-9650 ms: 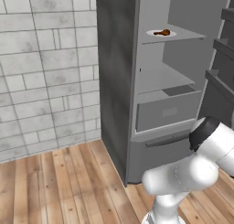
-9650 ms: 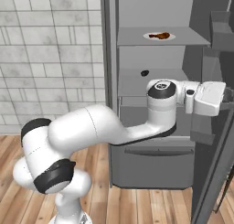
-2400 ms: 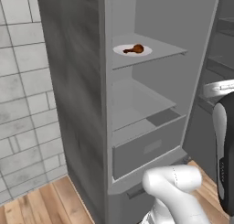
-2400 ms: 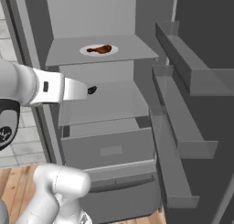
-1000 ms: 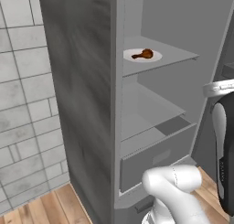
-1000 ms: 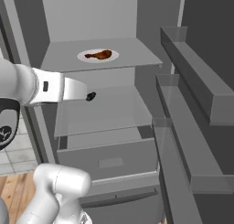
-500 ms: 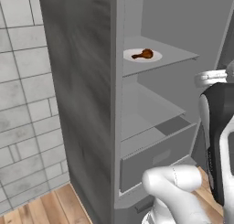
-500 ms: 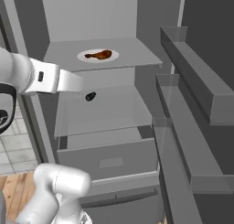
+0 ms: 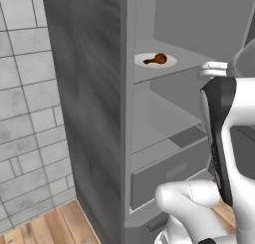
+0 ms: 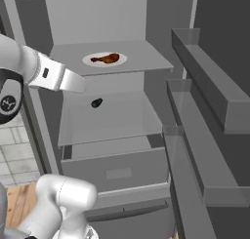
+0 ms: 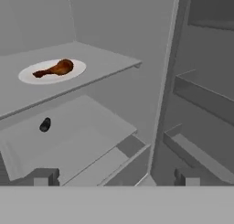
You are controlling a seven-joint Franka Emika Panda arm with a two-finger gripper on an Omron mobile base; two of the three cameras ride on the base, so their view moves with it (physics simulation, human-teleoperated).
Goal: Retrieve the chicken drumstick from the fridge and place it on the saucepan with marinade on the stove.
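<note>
Left base view: you see the chicken drumstick (image 9: 159, 59) on a white plate (image 9: 171, 61) on the fridge's (image 9: 94, 88) upper shelf.

Right base view: your arm reaches in from 9 o'clock, below the drumstick (image 10: 107, 58); door racks (image 10: 205, 91) stand at 3 o'clock.

Hand view: your hand (image 11: 114, 177) has fingertips (image 11: 43, 177) wide apart, gripping nothing; the drumstick (image 11: 55, 69) lies at 11 o'clock, well apart.

I see the drumstick (image 10: 108, 58) on a plate (image 10: 93, 61), on the fridge's (image 9: 94, 103) upper shelf (image 10: 141, 57); door racks (image 10: 215, 101) stand right.

White plate (image 10: 104, 60); grey tiled wall (image 9: 30, 118); wooden floor (image 9: 50, 228)
</note>
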